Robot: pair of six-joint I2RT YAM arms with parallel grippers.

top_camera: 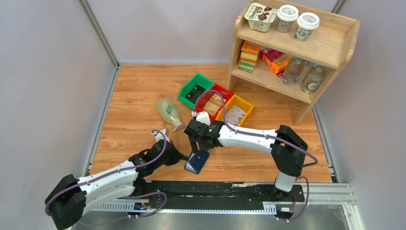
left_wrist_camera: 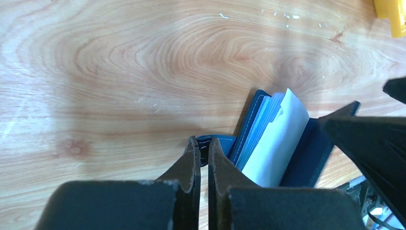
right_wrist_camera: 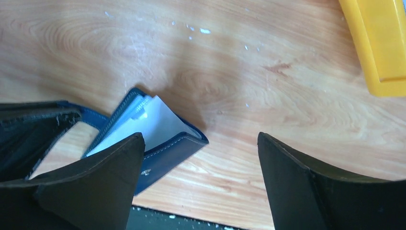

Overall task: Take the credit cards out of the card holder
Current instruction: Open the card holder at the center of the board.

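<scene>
From above, we see the card holder (top_camera: 197,162) near the front edge of the table (top_camera: 129,105). Left wrist: our left gripper (left_wrist_camera: 201,143) is clamped tight on it, credit cards (left_wrist_camera: 275,139) still inside. Right wrist: our right gripper (right_wrist_camera: 200,138) gapes wide above it, holding nothing; no card is out yet.

We see pale lilac-grey walls (top_camera: 48,72) on three sides, meeting at slim aluminium posts (top_camera: 98,31). Between them lies a wooden table top (top_camera: 134,96) with a warm orange-brown grain (close up, the wrist views show small white flecks (right_wrist_camera: 204,30) and a reddish scuff (right_wrist_camera: 277,68) on it). In the far right corner stands a light wooden shelf unit (top_camera: 330,48) with two tiers, set at an angle to the walls. Along the near edge runs a black strip (top_camera: 230,189), and below it we see a dull grey metal surface (top_camera: 215,221). The light is soft and even, and the shadows are faint.
</scene>
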